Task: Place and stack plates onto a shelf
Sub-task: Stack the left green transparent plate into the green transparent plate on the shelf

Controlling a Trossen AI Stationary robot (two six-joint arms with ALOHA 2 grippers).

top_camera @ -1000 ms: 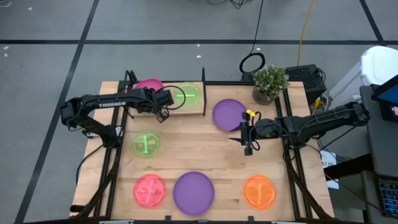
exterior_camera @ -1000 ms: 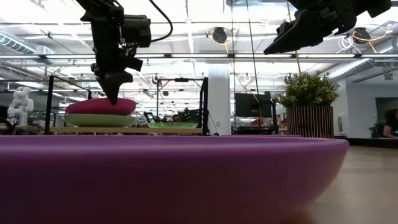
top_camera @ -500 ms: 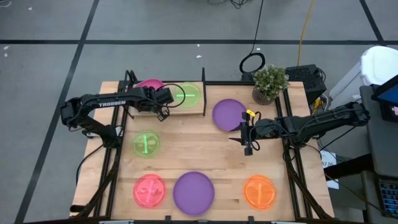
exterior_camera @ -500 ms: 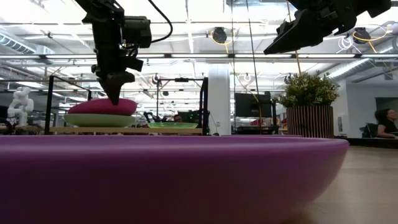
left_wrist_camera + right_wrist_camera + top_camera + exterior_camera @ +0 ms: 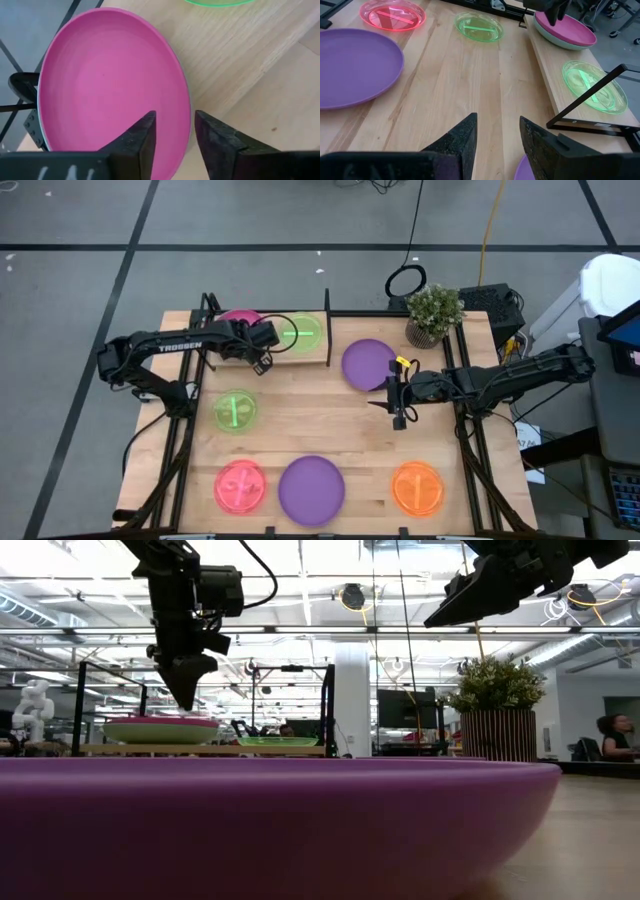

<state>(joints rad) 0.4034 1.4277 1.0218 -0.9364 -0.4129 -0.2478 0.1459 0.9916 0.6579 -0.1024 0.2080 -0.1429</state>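
Note:
The magenta plate (image 5: 110, 85) lies flat in a mint-green plate (image 5: 160, 732) at the left end of the shelf (image 5: 250, 750). My left gripper (image 5: 175, 137) hangs open just above the magenta plate's near rim, touching nothing. A neon green plate (image 5: 300, 333) rests on the shelf's right half. My right gripper (image 5: 497, 135) hovers open and empty over the table, beside a purple plate (image 5: 366, 364).
On the table lie a green plate (image 5: 235, 411), a pink-red plate (image 5: 240, 485), a second purple plate (image 5: 311, 488) and an orange plate (image 5: 417, 487). A potted plant (image 5: 434, 313) stands at the far right. The shelf's black posts (image 5: 328, 705) rise at its ends.
My left gripper has let go of the magenta plate. The plate, held tilted with its near rim raised a second ago, has dropped and now lies level, nested in the mint-green plate. The gripper itself has stayed in place.

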